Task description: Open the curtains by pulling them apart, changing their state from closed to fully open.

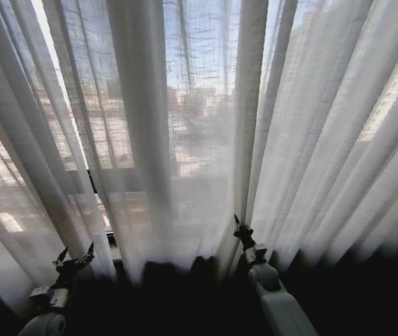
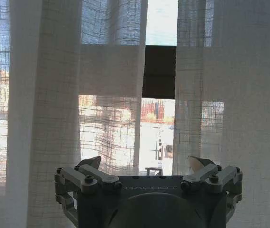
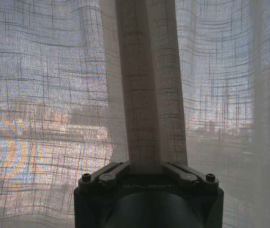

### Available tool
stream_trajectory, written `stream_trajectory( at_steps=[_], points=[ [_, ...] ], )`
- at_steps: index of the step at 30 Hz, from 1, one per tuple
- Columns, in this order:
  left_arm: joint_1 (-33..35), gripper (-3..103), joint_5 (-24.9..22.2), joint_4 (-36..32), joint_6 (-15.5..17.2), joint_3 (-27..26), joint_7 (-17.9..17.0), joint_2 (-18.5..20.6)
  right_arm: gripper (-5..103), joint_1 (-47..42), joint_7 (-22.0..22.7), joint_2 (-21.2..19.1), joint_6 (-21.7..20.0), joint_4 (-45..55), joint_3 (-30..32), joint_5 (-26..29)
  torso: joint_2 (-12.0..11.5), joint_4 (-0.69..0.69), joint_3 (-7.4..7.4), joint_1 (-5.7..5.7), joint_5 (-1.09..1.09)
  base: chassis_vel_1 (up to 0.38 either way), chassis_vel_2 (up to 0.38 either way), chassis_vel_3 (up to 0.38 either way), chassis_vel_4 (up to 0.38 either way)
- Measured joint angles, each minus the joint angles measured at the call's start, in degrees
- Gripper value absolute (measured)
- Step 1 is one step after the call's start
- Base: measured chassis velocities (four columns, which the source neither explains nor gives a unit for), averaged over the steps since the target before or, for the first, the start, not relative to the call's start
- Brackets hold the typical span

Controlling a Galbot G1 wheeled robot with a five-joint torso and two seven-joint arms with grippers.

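**Right claw pinches a curtain fold; left claw waits spread before a narrow gap**

The right gripper (image 3: 145, 166) has its fingers drawn in on a thick vertical fold of the curtains (image 3: 146, 95). Where exactly the fingertips themselves bite cannot be made out. In the head view this right gripper (image 1: 239, 229) sits at the foot of that fold, near the middle of the window.

The left gripper (image 2: 144, 164) stands wide apart, its fingers (image 2: 89, 164) touching nothing, with the sheer fabric hanging just ahead of it. Straight in front of it a narrow gap between the panels shows a dark window frame bar (image 2: 159, 71) and blurred buildings beyond. From the head camera the left gripper (image 1: 73, 260) is low, well apart from the right one, and the curtains (image 1: 324, 140) cover nearly the whole window.
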Motion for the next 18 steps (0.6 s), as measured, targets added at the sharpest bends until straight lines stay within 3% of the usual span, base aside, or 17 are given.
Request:
stream_trajectory(
  at_steps=[18],
  points=[
    [0.0,100,0.0,0.0,0.0,0.0,0.0,0.0,0,-0.3,-1.2,-0.6,0.7,-0.4,1.1,0.3,0.0,0.00,0.00,0.00,0.02,-0.348,-0.344,0.351,0.357]
  ],
)
